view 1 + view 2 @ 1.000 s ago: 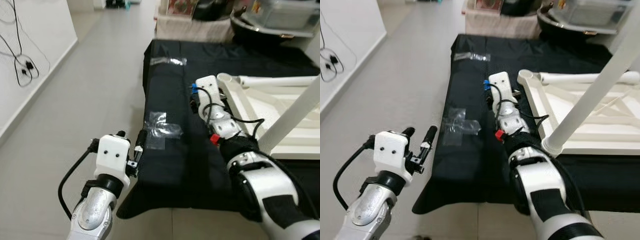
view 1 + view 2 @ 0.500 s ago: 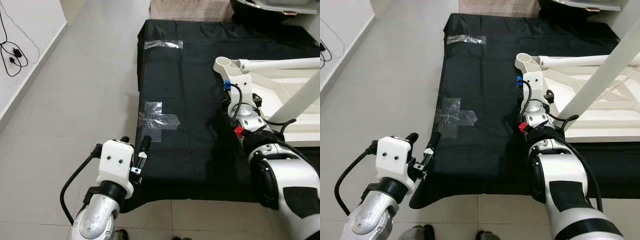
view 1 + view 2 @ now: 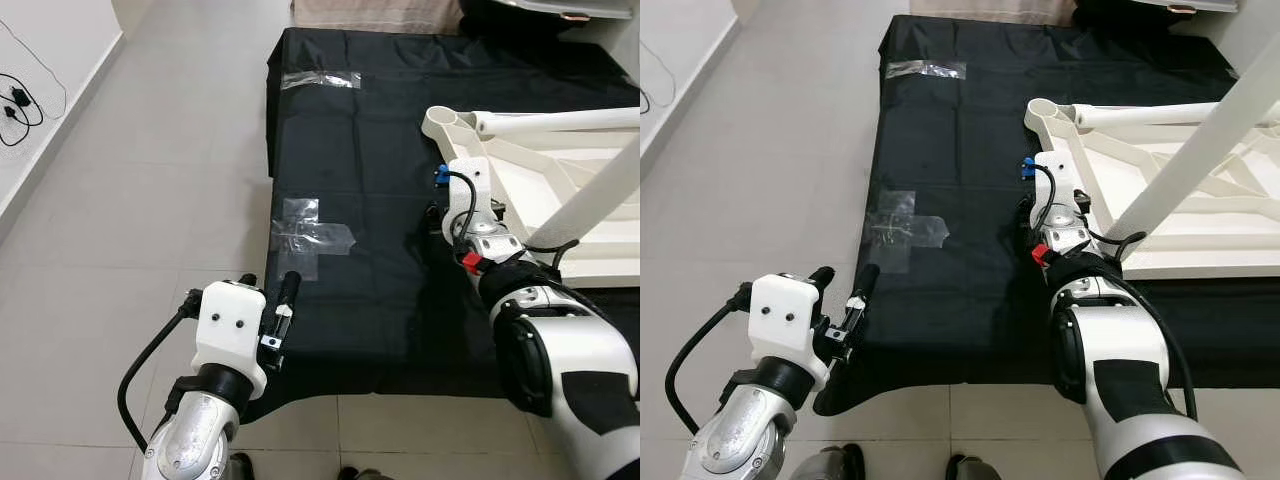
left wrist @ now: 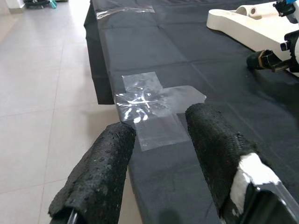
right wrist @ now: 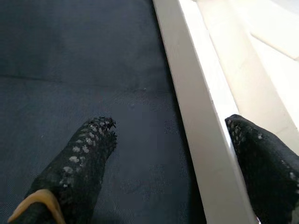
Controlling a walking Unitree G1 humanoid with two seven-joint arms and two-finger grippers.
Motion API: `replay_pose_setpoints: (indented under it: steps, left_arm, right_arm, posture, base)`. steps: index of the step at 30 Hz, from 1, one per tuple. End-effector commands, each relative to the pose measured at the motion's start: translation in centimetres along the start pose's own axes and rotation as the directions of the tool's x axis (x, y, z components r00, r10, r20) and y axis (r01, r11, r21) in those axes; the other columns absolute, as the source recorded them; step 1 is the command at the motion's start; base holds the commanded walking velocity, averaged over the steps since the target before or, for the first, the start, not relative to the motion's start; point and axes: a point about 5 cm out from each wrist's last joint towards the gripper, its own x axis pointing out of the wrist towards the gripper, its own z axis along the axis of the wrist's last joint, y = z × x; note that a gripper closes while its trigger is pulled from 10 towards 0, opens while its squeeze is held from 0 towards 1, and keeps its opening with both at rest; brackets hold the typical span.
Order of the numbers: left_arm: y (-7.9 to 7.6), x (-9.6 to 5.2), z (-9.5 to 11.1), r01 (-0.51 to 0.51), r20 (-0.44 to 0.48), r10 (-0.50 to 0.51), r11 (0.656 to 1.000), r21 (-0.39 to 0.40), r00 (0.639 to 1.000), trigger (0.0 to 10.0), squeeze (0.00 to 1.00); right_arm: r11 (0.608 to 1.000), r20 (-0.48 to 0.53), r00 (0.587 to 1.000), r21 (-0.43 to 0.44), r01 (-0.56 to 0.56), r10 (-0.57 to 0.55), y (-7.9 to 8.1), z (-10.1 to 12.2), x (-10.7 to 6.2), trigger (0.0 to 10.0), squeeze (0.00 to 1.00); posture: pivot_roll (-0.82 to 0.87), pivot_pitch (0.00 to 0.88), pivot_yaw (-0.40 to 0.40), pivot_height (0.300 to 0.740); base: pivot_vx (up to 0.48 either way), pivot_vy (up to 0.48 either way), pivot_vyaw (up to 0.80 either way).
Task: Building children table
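Observation:
A white children's table lies upside down on the right half of a black cloth. One white leg slants up from it toward me. My right gripper is open and low over the cloth at the table's near-left side. One of its fingers is over the cloth and the other over the table, with the white frame rail between them. My left gripper stands open at the cloth's front-left corner, holding nothing, with a clear tape patch just beyond it.
Grey floor tiles run along the left of the cloth, with a white wall and cables further left. A second tape strip sits near the cloth's far-left corner. The cloth's front edge hangs just before me.
The view has tilted down and shifted. My right gripper has moved right, from the bare cloth to the table's frame rail. The left gripper holds its place, still open.

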Motion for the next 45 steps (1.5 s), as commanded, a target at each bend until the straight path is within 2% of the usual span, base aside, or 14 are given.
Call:
replay_pose_setpoints:
  steps: [1,3,6,15,16,27,34,36,38,39,40,43,44,45]
  left_arm:
    - [-0.3,-0.2,-0.2,-0.003,-0.018,0.002,1.000,-0.014,1.000,10.0,0.00]
    - [-0.2,-0.2,-0.2,-0.009,-0.019,0.009,1.000,-0.014,1.000,10.0,0.00]
    - [-0.1,-0.2,-0.2,-0.016,-0.020,0.016,1.000,-0.014,1.000,10.0,0.00]
    - [0.0,0.0,-0.2,-0.030,-0.017,0.030,0.999,-0.011,0.999,10.0,0.00]
    - [0.1,0.1,-0.2,-0.032,-0.016,0.032,0.999,-0.007,0.999,10.0,0.00]
    - [0.3,0.4,-0.2,-0.045,-0.011,0.045,0.999,0.000,0.999,10.0,0.00]
    - [0.6,0.9,-0.1,-0.054,0.005,0.054,0.998,0.011,0.999,10.0,0.00]
    - [0.7,1.1,-0.1,-0.055,0.009,0.055,0.998,0.017,0.998,10.0,0.00]
    - [0.9,1.3,0.0,-0.057,0.015,0.057,0.998,0.023,0.998,10.0,0.00]
    - [0.9,1.3,0.1,-0.057,0.016,0.057,0.998,0.024,0.998,10.0,0.00]
    - [0.9,1.3,0.1,-0.057,0.016,0.057,0.998,0.024,0.998,10.0,0.00]
    - [1.1,1.5,0.1,-0.066,0.020,0.065,0.998,0.025,0.998,10.0,0.00]
    - [1.1,1.5,0.1,-0.066,0.020,0.065,0.998,0.025,0.998,10.0,0.00]
    - [1.1,1.5,0.0,-0.065,0.022,0.064,0.998,0.028,0.998,10.0,0.00]
  right_arm:
    - [0.990,-0.152,0.979,0.055,-0.128,0.135,1.7,-3.2,-0.1,10.0,0.00]
    - [0.976,-0.187,0.958,0.040,-0.213,0.217,2.3,-3.5,-0.2,10.0,0.00]
    - [0.964,-0.208,0.943,0.001,-0.265,0.259,2.4,-3.7,-0.3,10.0,0.00]
    - [0.920,-0.256,0.904,-0.103,-0.377,0.342,1.3,-3.9,-0.4,10.0,0.00]
    - [0.916,-0.249,0.906,-0.126,-0.380,0.342,1.2,-3.7,-0.4,0.0,0.00]
    - [0.882,-0.205,0.898,-0.199,-0.427,0.389,1.4,-2.4,-0.4,0.0,0.00]
    - [0.832,-0.117,0.852,-0.182,-0.524,0.511,2.4,-0.6,-0.8,0.0,0.00]
    - [0.751,-0.079,0.777,-0.210,-0.626,0.625,3.2,0.0,-1.2,0.0,0.00]
    - [0.626,-0.087,0.661,-0.248,-0.739,0.745,3.7,0.1,-1.9,0.0,0.00]
    - [0.597,-0.094,0.634,-0.255,-0.760,0.767,3.7,0.0,-2.0,0.0,0.00]
    - [0.597,-0.094,0.634,-0.255,-0.760,0.767,3.7,0.0,-2.0,0.0,0.00]
    - [0.391,-0.203,0.459,-0.301,-0.870,0.865,2.6,-1.4,-3.2,0.0,0.00]
    - [0.391,-0.203,0.459,-0.301,-0.870,0.865,2.6,-1.4,-3.2,0.0,0.00]
    - [0.297,-0.239,0.375,-0.307,-0.904,0.896,1.8,-1.9,-3.9,0.0,0.00]
  posture:
    - [0.13,0.260,-0.093,0.740]
    - [0.12,0.264,-0.093,0.740]
    - [0.12,0.267,-0.095,0.740]
    - [0.11,0.268,-0.093,0.740]
    - [0.11,0.269,-0.094,0.740]
    - [0.10,0.268,-0.092,0.740]
    - [0.09,0.262,-0.086,0.740]
    - [0.08,0.258,-0.086,0.740]
    - [0.09,0.259,-0.086,0.740]
    - [0.09,0.259,-0.086,0.740]
    - [0.09,0.259,-0.086,0.740]
    - [0.07,0.252,-0.084,0.740]
    - [0.07,0.252,-0.084,0.740]
    - [0.07,0.250,-0.085,0.740]
  base:
    - [0.000,0.000,0.00]
    - [0.000,0.000,0.00]
    - [0.000,0.000,0.00]
    - [0.000,0.000,0.00]
    - [0.000,0.000,0.00]
    - [0.000,0.000,0.00]
    - [0.000,0.000,0.00]
    - [0.000,0.000,0.00]
    - [0.000,0.000,0.00]
    - [0.000,0.000,0.00]
    - [0.000,0.000,0.00]
    - [0.000,0.000,0.00]
    - [0.000,0.000,0.00]
    - [0.000,0.000,0.00]
